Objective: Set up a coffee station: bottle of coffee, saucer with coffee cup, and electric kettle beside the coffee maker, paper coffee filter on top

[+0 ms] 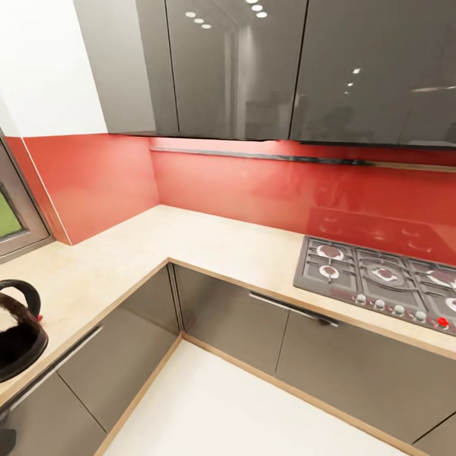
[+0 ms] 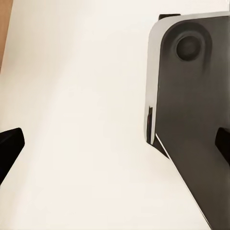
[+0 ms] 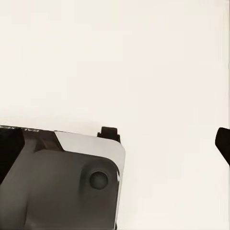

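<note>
A black electric kettle (image 1: 16, 335) with a looped handle stands on the beige L-shaped countertop (image 1: 209, 240) at the left edge of the head view, partly cut off by the frame. My left gripper (image 2: 115, 143) hangs open over the white floor, its dark fingertips (image 2: 9, 146) far apart and nothing between them. My right gripper (image 3: 115, 143) is also open over the floor, with one dark fingertip (image 3: 223, 143) at the frame edge. Both grippers are beside the robot's grey base (image 2: 191, 120).
A gas hob (image 1: 380, 278) is set into the counter on the right. Grey base cabinets (image 1: 240, 323) run under the counter, and glossy wall cabinets (image 1: 253, 63) hang above a red backsplash (image 1: 253, 183). A window (image 1: 9, 221) is at far left. White floor (image 1: 240, 411) lies below.
</note>
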Available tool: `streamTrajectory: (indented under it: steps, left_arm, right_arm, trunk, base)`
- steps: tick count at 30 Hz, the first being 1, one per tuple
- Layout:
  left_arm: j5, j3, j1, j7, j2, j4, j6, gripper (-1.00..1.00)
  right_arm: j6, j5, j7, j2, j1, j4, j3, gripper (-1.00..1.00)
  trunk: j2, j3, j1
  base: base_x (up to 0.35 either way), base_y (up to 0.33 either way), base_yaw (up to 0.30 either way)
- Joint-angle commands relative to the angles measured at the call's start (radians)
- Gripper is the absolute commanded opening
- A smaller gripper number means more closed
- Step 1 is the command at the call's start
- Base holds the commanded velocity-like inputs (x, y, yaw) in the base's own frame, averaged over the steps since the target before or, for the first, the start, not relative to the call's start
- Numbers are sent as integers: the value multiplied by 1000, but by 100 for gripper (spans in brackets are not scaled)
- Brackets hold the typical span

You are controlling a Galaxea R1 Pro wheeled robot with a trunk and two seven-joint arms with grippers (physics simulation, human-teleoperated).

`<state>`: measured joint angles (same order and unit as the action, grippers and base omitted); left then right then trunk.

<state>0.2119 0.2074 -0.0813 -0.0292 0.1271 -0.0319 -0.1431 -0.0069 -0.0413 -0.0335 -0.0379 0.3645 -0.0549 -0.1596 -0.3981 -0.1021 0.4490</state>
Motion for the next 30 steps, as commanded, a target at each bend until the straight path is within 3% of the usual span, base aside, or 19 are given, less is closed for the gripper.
streamTrajectory:
  steps: [1, 10, 30]
  left_arm:
    - [11, 8, -2, -3, 0, -3, -6, 100]
    - [12, 7, -2, -3, 0, -5, -6, 100]
    - [6, 12, -2, -3, 2, -4, -9, 100]
  right_arm:
    - [-1, -4, -3, 0, 1, 0, -6, 100]
    - [-1, -5, -3, 0, 1, 0, -6, 100]
    - [-1, -5, -3, 0, 1, 0, -6, 100]
  trunk:
    - [-2, -2, 1]
    - [-2, -2, 1]
    - [-2, -2, 1]
  base:
    - [295, -174, 0]
    - [284, -195, 54]
    - [251, -219, 268]
